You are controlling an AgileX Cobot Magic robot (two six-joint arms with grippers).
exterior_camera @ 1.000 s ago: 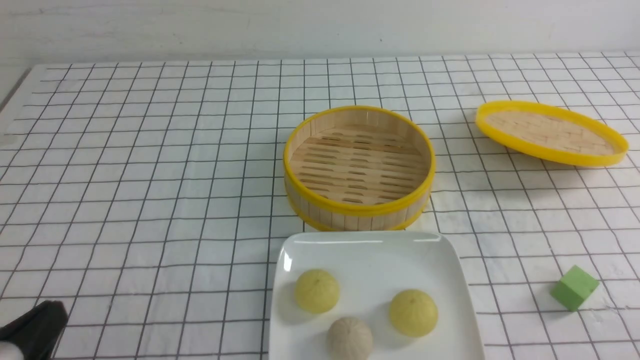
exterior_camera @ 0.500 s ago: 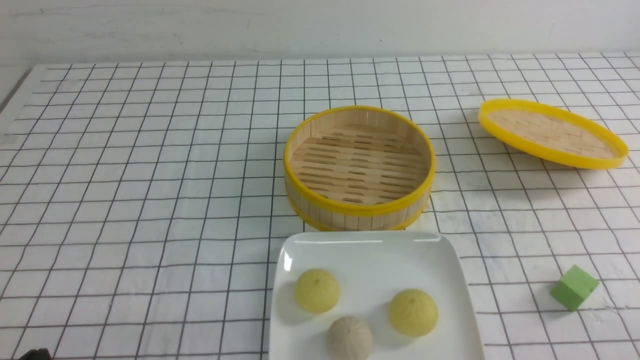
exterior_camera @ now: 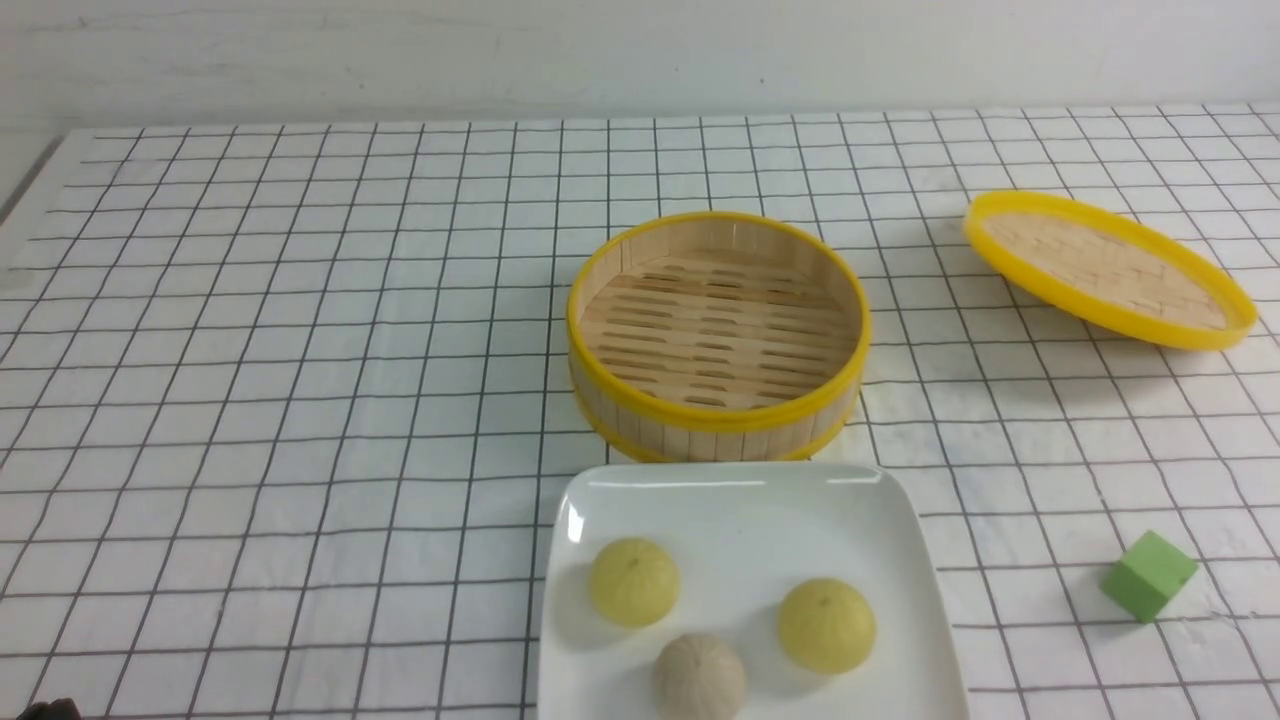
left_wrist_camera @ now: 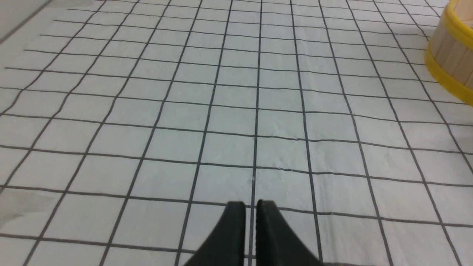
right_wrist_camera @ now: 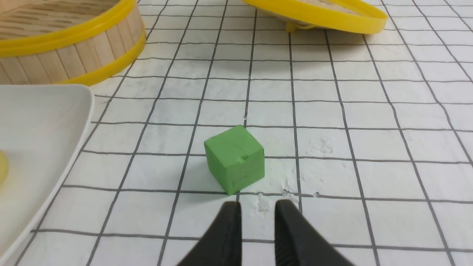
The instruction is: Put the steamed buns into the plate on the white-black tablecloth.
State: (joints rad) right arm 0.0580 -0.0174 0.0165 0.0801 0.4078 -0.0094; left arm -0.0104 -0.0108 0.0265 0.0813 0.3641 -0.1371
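Three steamed buns lie in the white plate [exterior_camera: 740, 480] at the near middle of the white-black tablecloth [exterior_camera: 300, 400]: a pale yellow one [exterior_camera: 634, 582], a second yellow one [exterior_camera: 827, 625] and a beige one [exterior_camera: 699, 676]. My left gripper [left_wrist_camera: 250, 207] hovers low over bare cloth far to the plate's left. It is shut, with only a thin slit between its fingers and nothing in them. In the front view only a dark sliver of it shows, at the lower left corner. My right gripper [right_wrist_camera: 257, 207] is open and empty, right of the plate [right_wrist_camera: 37, 122].
The round yellow-rimmed bamboo steamer [exterior_camera: 718, 335] stands empty just behind the plate. Its lid [exterior_camera: 1110, 270] lies tilted at the back right. A green cube [right_wrist_camera: 236, 159] sits on the cloth just ahead of my right fingertips.
My left gripper has drawn back toward the near left and almost left the front view. The lid has tipped slightly. The buns have not moved.
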